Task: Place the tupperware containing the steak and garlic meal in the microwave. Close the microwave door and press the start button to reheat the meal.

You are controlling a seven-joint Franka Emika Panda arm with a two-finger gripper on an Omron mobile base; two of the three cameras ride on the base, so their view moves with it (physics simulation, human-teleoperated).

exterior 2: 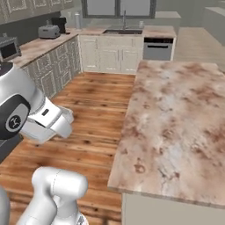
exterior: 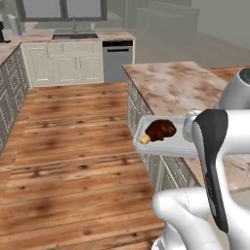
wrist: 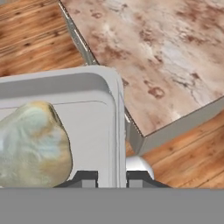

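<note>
Three views were checked in turn.

Left base view: the tupperware is carried in the air beside the near corner of the marble island counter, over the wooden floor. Inside it lies the dark steak with a small tan piece at its lower left end. The white arm covers the tray's right end, so the fingers are hidden here. At the far wall stand white base cabinets, a sink and a dishwasher.

Right base view: the island counter spreads bare across the right side. A side counter along the left wall carries a toaster and a small grey countertop oven.

Hand view: the fingers stand narrowly apart, one on each side of the tupperware's raised rim, pinching it. The pale garlic bulb rests inside the tray, against that gripped end. Beyond the rim the island counter's corner lies just beside and below.
</note>
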